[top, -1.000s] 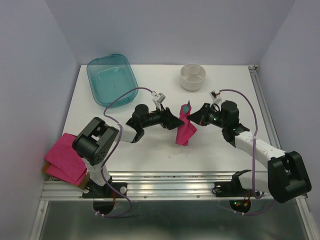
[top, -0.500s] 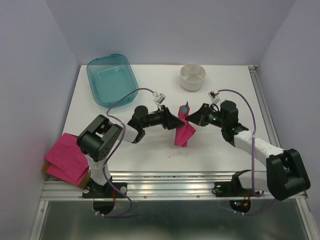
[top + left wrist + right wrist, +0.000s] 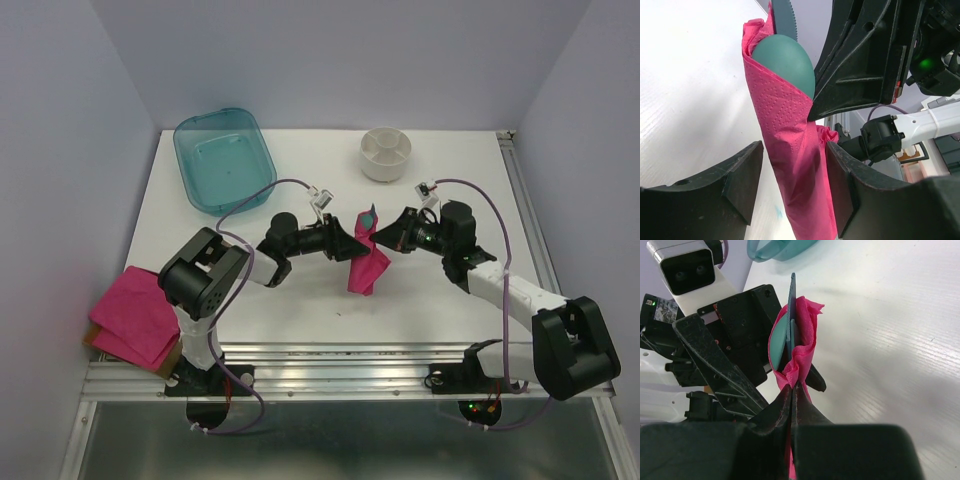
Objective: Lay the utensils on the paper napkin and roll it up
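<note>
The paper napkin [image 3: 367, 262] is wrapped as a magenta roll around the utensils [image 3: 369, 215], whose teal tops stick out at its far end, at mid-table. My left gripper [image 3: 349, 245] is open, one finger on each side of the roll. In the left wrist view the roll [image 3: 790, 135] stands between the fingers [image 3: 742, 175], with a spoon bowl [image 3: 785, 60] and a serrated knife tip at the top. My right gripper [image 3: 383, 240] is shut on a fold of the napkin [image 3: 802, 352] beside the utensils [image 3: 781, 340]; its tips [image 3: 791, 390] are pinched together.
A teal plastic tub [image 3: 220, 155] sits at the back left. A white round bowl [image 3: 386, 153] sits at the back centre. A pile of pink napkins [image 3: 130, 315] lies off the table's left front corner. A metal rail [image 3: 350, 375] runs along the near edge.
The left arm has shifted slightly right, bringing its gripper closer round the roll. The roll has shifted slightly left and toward the front. The right gripper has kept its hold.
</note>
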Controlling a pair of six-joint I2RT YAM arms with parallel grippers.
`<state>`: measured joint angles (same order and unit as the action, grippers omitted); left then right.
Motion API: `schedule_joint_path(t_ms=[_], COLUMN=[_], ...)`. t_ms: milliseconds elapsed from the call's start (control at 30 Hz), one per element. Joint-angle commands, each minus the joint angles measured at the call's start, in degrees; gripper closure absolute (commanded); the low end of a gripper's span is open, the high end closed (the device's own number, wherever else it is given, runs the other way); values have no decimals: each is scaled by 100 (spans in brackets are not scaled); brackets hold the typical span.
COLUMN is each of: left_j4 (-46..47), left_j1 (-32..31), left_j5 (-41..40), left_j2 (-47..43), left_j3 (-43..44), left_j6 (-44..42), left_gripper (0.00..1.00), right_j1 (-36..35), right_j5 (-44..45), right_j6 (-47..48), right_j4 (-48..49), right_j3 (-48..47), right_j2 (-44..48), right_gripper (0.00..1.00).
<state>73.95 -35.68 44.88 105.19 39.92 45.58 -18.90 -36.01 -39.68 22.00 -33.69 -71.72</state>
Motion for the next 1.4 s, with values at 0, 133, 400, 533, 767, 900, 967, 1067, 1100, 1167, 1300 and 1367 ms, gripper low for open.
schedule_joint_path(t_ms=[0, 133, 400, 533, 767, 900, 967, 1067, 1100, 1167, 1300, 1367], left_j4=[629, 787, 945, 1086, 1288, 1437, 1490, 1482, 1456, 1429, 1368, 1385], left_j1=[-44, -44, -44, -44, -35, -35, -35, -27, -18, 0, 17, 26], left_j5=[117, 108, 56, 91, 135, 152, 178, 196, 196, 196, 179, 152], left_j2=[-25, 19, 55, 90, 72, 28, 2, -68, -95, -165, -244, -270], left_j3=[244, 270, 288, 271, 157, 77, 51, 33, 33, 16, 7, 24], left_j6=[47, 126, 232, 302, 407, 513, 583, 662, 671, 706, 750, 820], left_gripper=[37, 38, 59, 66, 87, 87, 87, 87, 87, 87, 87, 87], right_j1=[-79, -106, -132, -132, -132, -132, -132, -132, -132, -132, -132, -132], right_j5=[-126, -126, -99, -82, 120, 278, 357, 542, 542, 560, 499, 429], right_j6=[-31, -40, -49, -48, 4, 92, 153, 224, 250, 382, 461, 400], right_j4=[428, 446, 472, 454, 262, 51, -72, -397, -433, -582, -706, -688], right_j3=[-270, -234, -173, -164, -164, -155, -129, -59, -24, 64, 249, 424], right_j2=[1, -8, 27, 27, 150, 317, 448, 659, 712, 852, 967, 1055], right_gripper=[99, 99, 99, 98, 81, 65, 57, 39, 37, 31, 29, 30])
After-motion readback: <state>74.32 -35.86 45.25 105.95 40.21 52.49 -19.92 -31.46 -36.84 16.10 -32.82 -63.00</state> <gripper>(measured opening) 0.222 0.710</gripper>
